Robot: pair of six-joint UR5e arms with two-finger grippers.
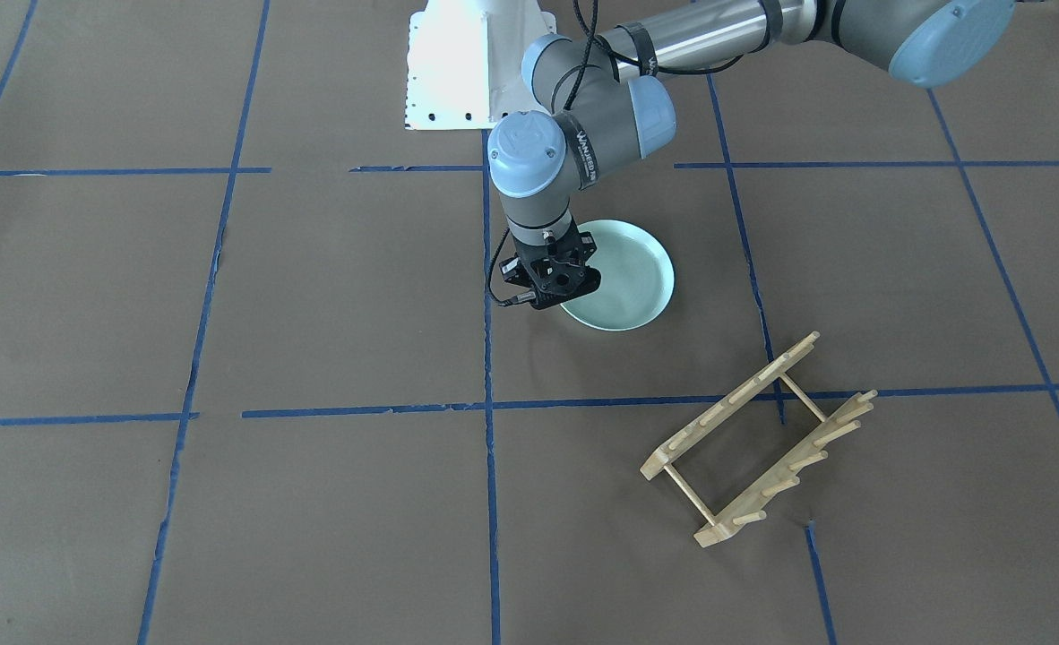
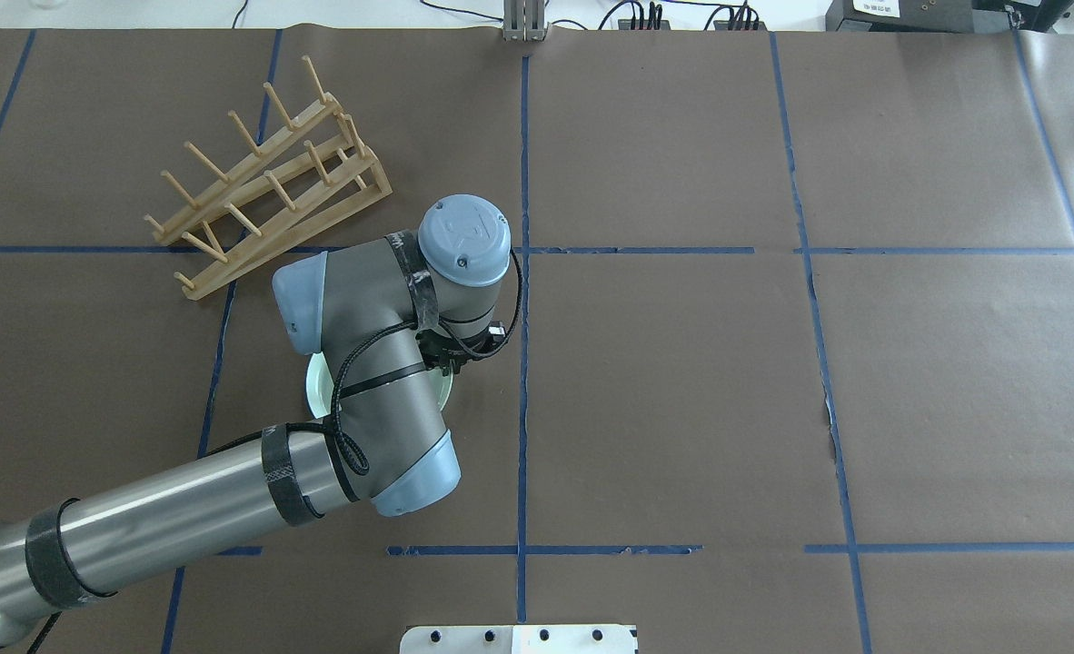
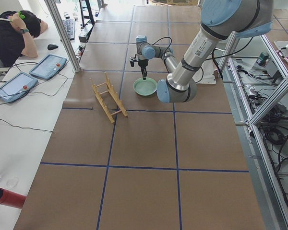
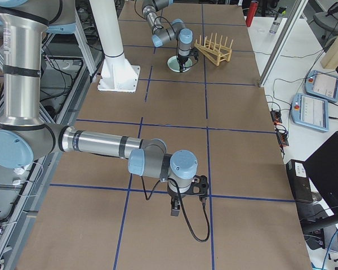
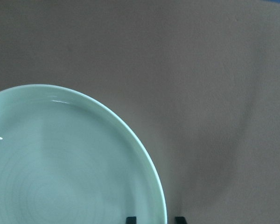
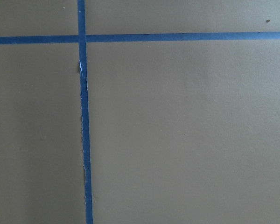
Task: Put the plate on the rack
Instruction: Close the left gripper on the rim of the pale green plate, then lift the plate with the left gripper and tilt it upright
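The pale mint-green plate (image 1: 632, 278) lies flat on the brown table, mostly hidden under the left arm in the overhead view (image 2: 316, 391). My left gripper (image 1: 555, 279) points down at the plate's rim on the side away from the rack. In the left wrist view its two fingertips (image 5: 130, 219) stand apart on either side of the rim of the plate (image 5: 60, 163), and it is closing. The light-wood rack (image 1: 732, 403) stands apart from the plate, empty (image 2: 273, 195). My right gripper (image 4: 183, 197) hangs far away over bare table; I cannot tell whether it is open or shut.
The white robot base (image 1: 471, 72) stands behind the plate. Blue tape lines (image 6: 84, 116) cross the table. A person (image 3: 14, 33) with tablets sits beyond the table's far edge, and a red cylinder (image 3: 9, 197) lies off the table.
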